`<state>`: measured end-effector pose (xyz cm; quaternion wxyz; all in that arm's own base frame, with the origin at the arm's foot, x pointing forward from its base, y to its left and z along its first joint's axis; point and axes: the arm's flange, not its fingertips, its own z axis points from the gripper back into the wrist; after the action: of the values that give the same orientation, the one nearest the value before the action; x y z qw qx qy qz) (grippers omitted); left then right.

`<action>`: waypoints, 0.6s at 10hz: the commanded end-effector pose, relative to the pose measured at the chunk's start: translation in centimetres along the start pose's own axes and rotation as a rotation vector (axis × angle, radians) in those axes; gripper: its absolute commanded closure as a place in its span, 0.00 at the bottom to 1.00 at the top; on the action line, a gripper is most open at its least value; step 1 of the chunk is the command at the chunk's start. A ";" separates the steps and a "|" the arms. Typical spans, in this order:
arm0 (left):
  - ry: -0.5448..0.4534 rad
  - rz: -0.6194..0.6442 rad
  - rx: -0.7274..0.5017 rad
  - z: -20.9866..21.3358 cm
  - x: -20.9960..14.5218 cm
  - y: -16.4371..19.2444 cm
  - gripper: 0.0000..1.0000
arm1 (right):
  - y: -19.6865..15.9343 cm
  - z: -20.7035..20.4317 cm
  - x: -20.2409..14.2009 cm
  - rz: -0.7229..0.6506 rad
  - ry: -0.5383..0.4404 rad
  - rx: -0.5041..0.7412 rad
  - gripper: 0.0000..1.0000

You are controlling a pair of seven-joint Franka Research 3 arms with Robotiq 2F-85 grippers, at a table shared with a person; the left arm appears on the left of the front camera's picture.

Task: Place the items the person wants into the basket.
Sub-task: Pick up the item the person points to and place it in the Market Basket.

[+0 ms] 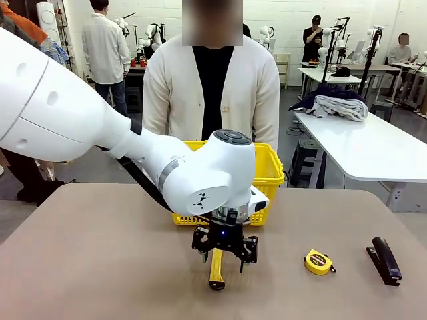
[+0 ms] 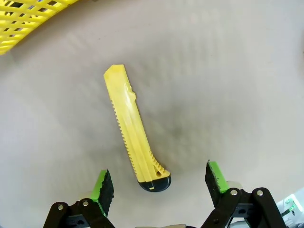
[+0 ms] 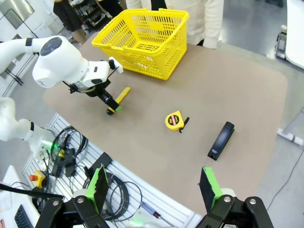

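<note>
A slim yellow utility knife (image 1: 217, 269) with a black end lies flat on the brown table, in front of the yellow lattice basket (image 1: 269, 175). My left gripper (image 1: 225, 257) hovers right over it, open, its green pads apart. In the left wrist view the knife (image 2: 134, 130) lies lengthwise, its black end between my left gripper's (image 2: 159, 181) fingers (image 2: 103, 187), untouched. My right gripper (image 3: 154, 184) is open and holds nothing, high above the near table edge, looking down on the knife (image 3: 122, 95) and the basket (image 3: 142, 38). The person (image 1: 212, 87) stands behind the basket.
A round yellow tape measure (image 1: 319, 261) and a black stapler (image 1: 385, 261) lie on the right part of the table. Cables and a rack (image 3: 85, 166) run below the near edge. The basket's corner (image 2: 28, 16) lies beyond the knife's tip.
</note>
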<state>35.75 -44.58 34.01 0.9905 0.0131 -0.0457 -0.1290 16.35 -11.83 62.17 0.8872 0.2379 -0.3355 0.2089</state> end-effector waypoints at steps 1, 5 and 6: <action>-0.040 0.052 0.040 -0.6 0.8 -0.6 0.00 | 0.0 -0.1 0.0 0.012 -0.004 0.021 0.00; -0.027 0.121 0.051 -2.2 1.3 0.5 0.00 | 0.0 -0.1 0.0 0.012 -0.004 0.021 0.00; -0.026 0.143 0.040 -2.5 1.5 0.9 0.00 | 0.0 -0.1 0.0 0.012 -0.004 0.021 0.00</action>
<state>37.57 -43.36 32.07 0.9946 0.0349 -0.0498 -0.0846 16.35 -11.83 62.17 0.8872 0.2379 -0.3355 0.2089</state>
